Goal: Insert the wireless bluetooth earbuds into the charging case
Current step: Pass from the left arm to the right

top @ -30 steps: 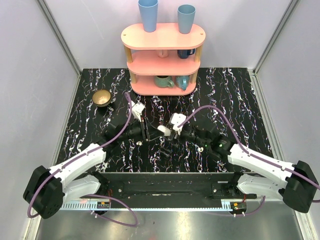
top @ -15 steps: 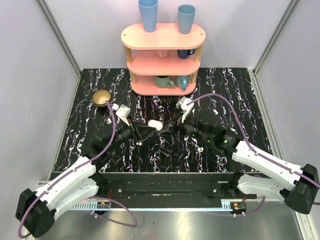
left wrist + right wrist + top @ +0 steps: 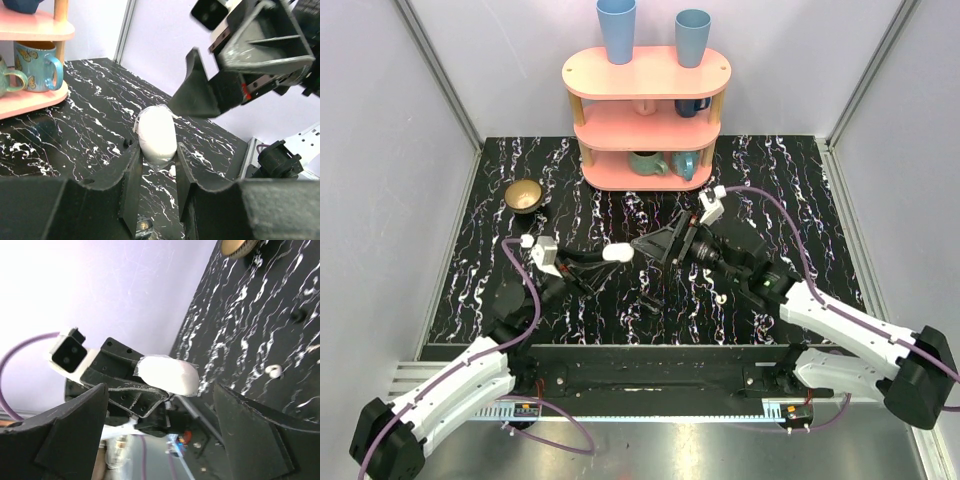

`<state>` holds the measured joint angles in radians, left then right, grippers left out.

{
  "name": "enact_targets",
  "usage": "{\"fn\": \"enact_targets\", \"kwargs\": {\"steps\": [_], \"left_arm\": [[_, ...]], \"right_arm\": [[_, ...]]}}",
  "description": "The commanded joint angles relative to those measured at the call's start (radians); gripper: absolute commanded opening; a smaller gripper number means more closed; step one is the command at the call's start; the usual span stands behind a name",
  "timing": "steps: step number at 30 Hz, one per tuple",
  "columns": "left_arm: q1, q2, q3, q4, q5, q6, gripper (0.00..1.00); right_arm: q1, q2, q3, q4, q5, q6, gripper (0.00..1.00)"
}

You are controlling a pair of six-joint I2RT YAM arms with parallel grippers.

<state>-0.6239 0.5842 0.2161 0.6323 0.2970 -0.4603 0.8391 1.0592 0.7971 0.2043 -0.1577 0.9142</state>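
Lavender walls enclose a black marble desk. A pink shelf of cups stands far centre and a bowl far left.

Left of centre, the left fingers are clamped on the near end of the case. They hold it clear of the desk with most of its body exposed toward the right arm. Just right of it, the right fingers stand wide apart and hold nothing.

Near right, a tiny white piece lies on the desk, probably an earbud. The second cannot be told from the marble veins.

Handling, as judged:
- Case: light, rigid, glossy and rounded, so it may slip or rotate under a side load. Grip it across the narrow flanks. The lid seam cannot be made out.
- Earbud: very light and slick, likely to skid away. Pinch it across the body, square to the desk.

Markings: no brand, label or writing is legible on any item.
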Motion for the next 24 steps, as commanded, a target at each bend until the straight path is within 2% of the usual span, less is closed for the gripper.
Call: {"fn": "enact_targets", "kwargs": {"steps": [1,5,16,21,24], "left_arm": [[-0.010,0.005,-0.021,0.225,0.022,0.055,0.01],[-0.017,0.026,-0.044,0.317,0.019,0.068,0.00],[-0.042,0.016,-0.069,0.330,-0.048,0.112,0.00],[-0.050,0.011,-0.069,0.330,-0.087,0.127,0.00],[-0.053,0.014,-0.072,0.330,-0.104,0.129,0.00]], "right_arm": [[-0.006,0.027,-0.071,0.231,0.011,0.321,0.92],[-0.006,0.067,-0.044,0.201,-0.008,0.360,0.93],[-0.006,0.146,-0.062,0.328,-0.078,0.463,0.92],[-0.006,0.194,-0.064,0.382,-0.120,0.512,0.89],[-0.006,0.205,-0.064,0.397,-0.128,0.525,0.82]]}}
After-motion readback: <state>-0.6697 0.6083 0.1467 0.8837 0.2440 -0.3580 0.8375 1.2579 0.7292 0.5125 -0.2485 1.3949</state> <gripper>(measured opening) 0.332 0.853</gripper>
